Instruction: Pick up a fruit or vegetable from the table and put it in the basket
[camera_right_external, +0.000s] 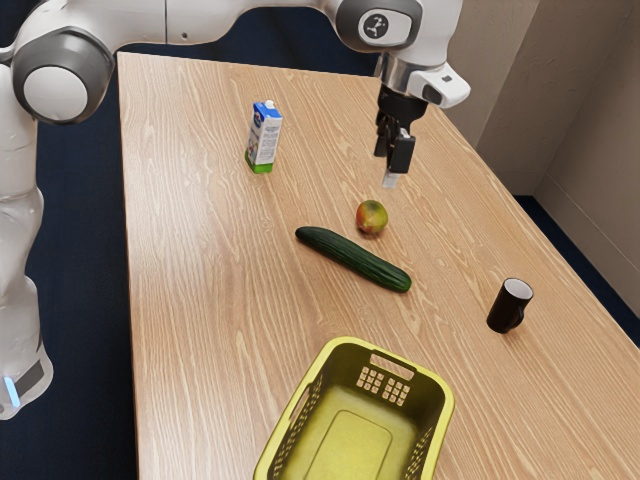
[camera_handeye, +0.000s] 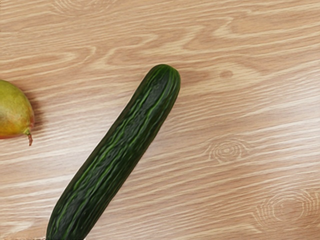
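One cucumber (camera_right_external: 352, 259) lies lower than the spread fingers of my raised gripper (camera_right_external: 391, 164), its long axis slanting past the nearby mango (camera_right_external: 371, 217).

No wording is legible. On the carton (camera_right_external: 263, 140), far and to the exterior view's left, the print is too small to read; the arm (camera_right_external: 225, 12) bears a dark round emblem (camera_right_external: 376, 26).

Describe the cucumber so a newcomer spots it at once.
On the wooden table, find the yellow-green basket. Between it and the small rounded mango lies the cucumber. It is long, slender and dark green all over, whereas the mango is short, plump and mottled yellow and red.
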